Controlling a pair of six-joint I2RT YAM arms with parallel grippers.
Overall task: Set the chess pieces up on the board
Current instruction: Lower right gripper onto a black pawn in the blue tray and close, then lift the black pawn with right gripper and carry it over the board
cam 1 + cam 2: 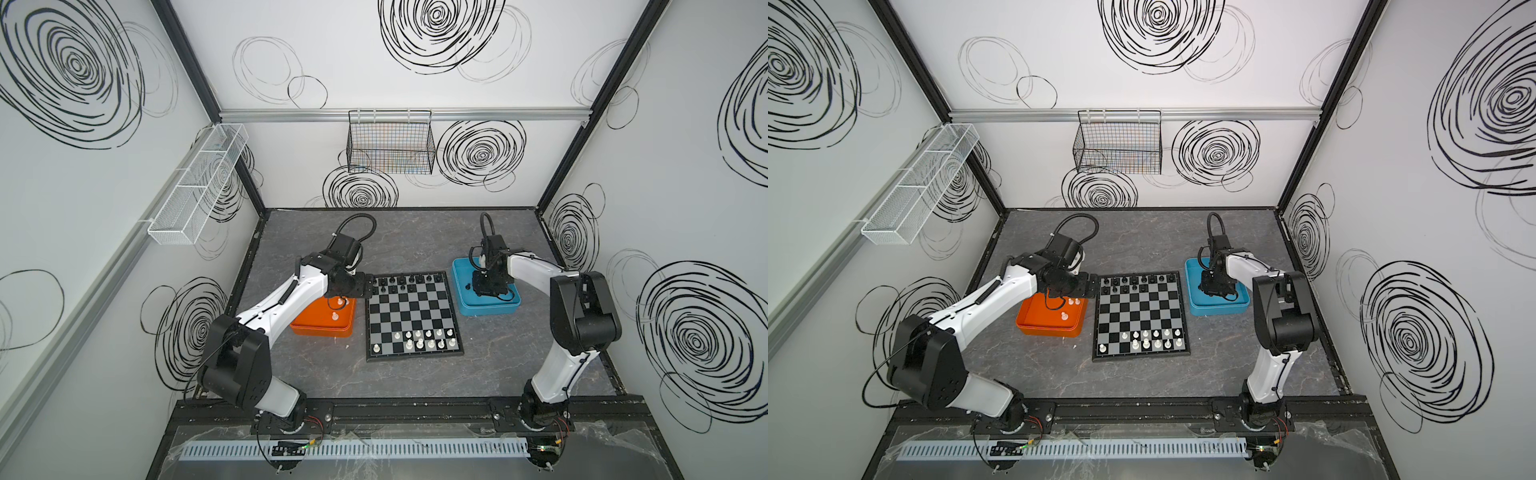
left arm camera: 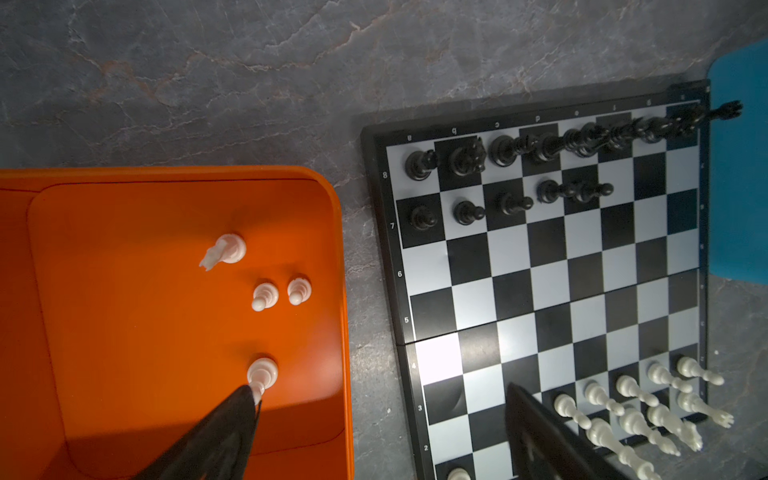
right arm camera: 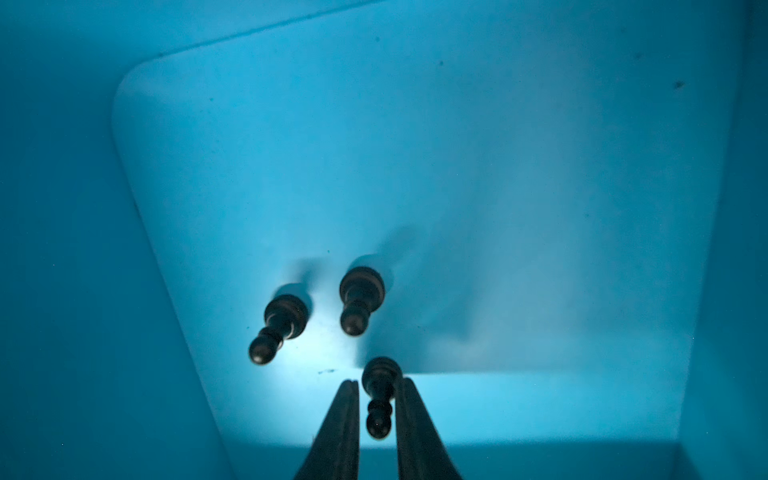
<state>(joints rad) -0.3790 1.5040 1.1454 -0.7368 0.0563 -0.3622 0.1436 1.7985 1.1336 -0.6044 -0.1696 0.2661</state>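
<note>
The board (image 1: 409,311) lies mid-table, with black chess pieces (image 1: 407,280) on its far rows and white ones (image 1: 424,338) on its near rows. My left gripper (image 2: 379,388) hangs wide open between the orange tray (image 2: 124,291) and the board. One of its fingertips (image 2: 245,399) is beside a white bishop (image 2: 262,374). A white knight (image 2: 224,251) and two white pawns (image 2: 264,296) also stand in that tray. My right gripper (image 3: 378,384) is down inside the blue tray (image 3: 498,166), its fingers tight on either side of a black pawn (image 3: 380,395) that stands on the tray floor. Two other black pawns (image 3: 280,326) stand beside it.
In both top views the orange tray (image 1: 320,330) sits left of the board and the blue tray (image 1: 465,307) sits right of it, on the grey marbled table (image 1: 415,382). A black wire basket (image 1: 390,145) and a white mesh shelf (image 1: 199,183) hang on the walls.
</note>
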